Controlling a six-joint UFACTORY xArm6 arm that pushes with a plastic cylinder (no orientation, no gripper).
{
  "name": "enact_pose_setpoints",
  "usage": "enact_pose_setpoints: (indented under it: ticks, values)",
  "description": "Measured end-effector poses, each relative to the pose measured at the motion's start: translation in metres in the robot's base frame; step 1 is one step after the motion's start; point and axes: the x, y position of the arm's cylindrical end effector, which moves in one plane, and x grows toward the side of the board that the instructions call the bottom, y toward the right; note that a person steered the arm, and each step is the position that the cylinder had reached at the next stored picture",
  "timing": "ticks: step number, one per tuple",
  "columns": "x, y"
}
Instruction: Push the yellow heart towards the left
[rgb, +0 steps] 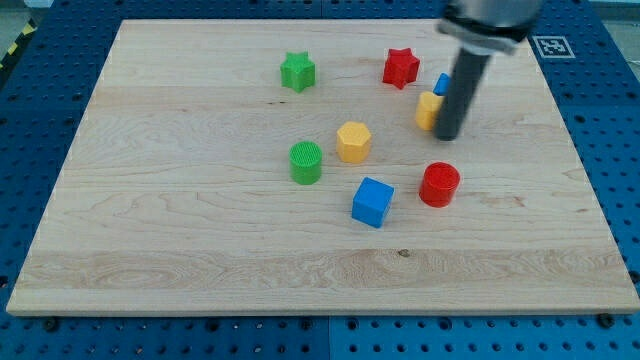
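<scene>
The yellow heart (427, 109) lies on the wooden board (200, 230) at the upper right, partly hidden by my rod. My tip (448, 136) rests on the board right against the heart's right side. A blue block (440, 84) peeks out just above the heart, mostly hidden behind the rod, its shape unclear.
A red star (401, 68) lies above left of the heart. A yellow hexagon (353, 141) lies to its lower left, a green cylinder (306, 162) further left. A blue cube (372, 202), a red cylinder (439, 185) and a green star (297, 72) also lie here.
</scene>
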Motion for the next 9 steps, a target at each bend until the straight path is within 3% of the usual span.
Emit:
enact_pose_setpoints:
  ticks: [1, 3, 7, 9]
  values:
    - [0.0, -0.029]
    - [0.002, 0.036]
    - [-0.05, 0.047]
    - [-0.012, -0.032]
